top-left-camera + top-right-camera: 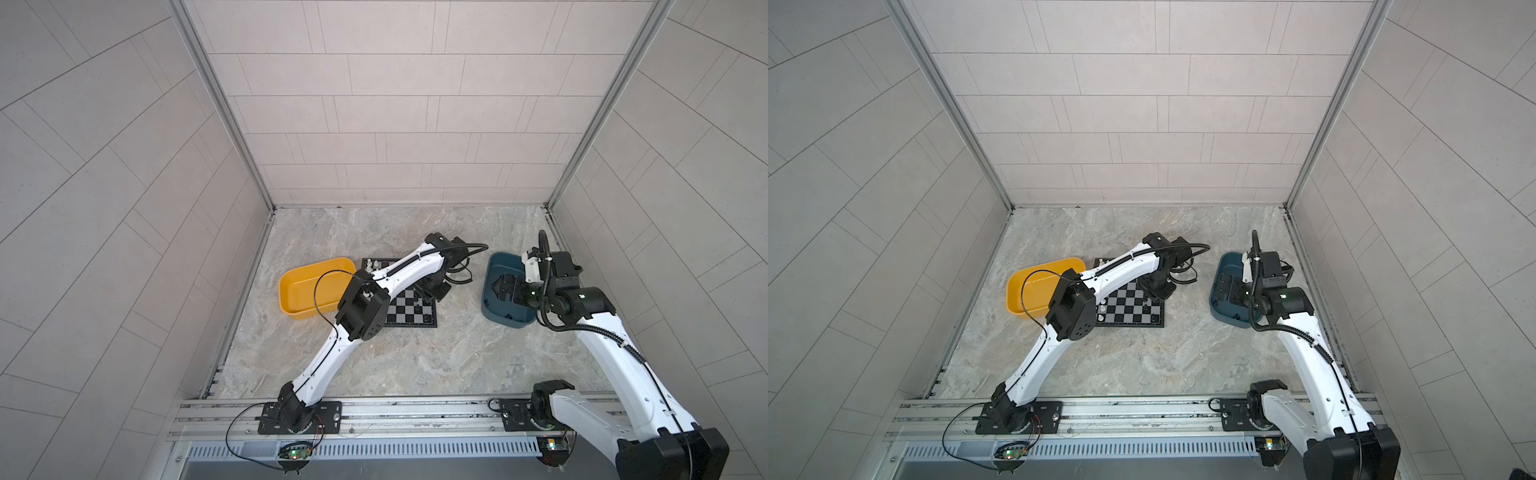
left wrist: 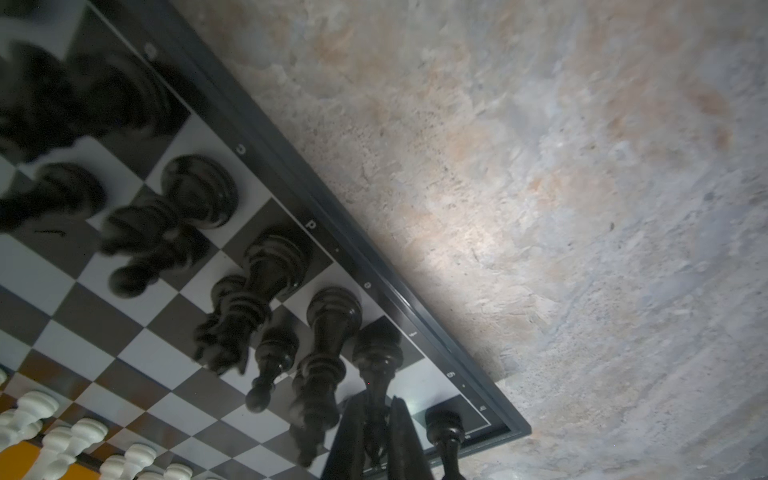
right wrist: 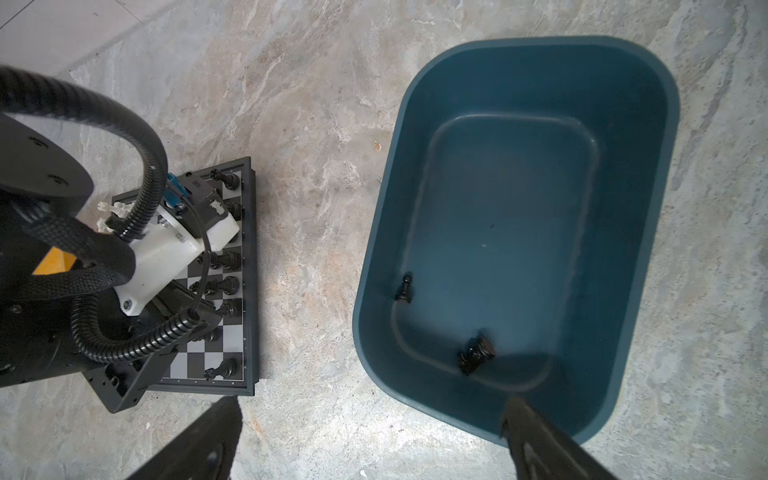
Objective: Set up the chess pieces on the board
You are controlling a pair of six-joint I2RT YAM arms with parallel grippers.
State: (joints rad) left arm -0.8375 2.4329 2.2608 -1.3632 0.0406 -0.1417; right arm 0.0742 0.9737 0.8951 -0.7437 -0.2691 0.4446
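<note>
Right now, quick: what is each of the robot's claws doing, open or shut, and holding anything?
Left gripper: shut on a black piece.
Right gripper: open, holding nothing.

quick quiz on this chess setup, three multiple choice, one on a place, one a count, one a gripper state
1. The teal tray sits:
A) right of the board
B) left of it
C) on top of it

2. How many black chessmen are inside the teal tray?
A) none
B) two
C) six

3. The left gripper is:
A) wide open
B) shut on a white pawn
C) shut on a black piece

Answers:
1 A: both top views show the tray right of the board and apart from it.
2 B: the right wrist view shows just two dark pieces on the tray floor.
3 C: in the left wrist view its jaws pinch the dark piece's top.
</note>
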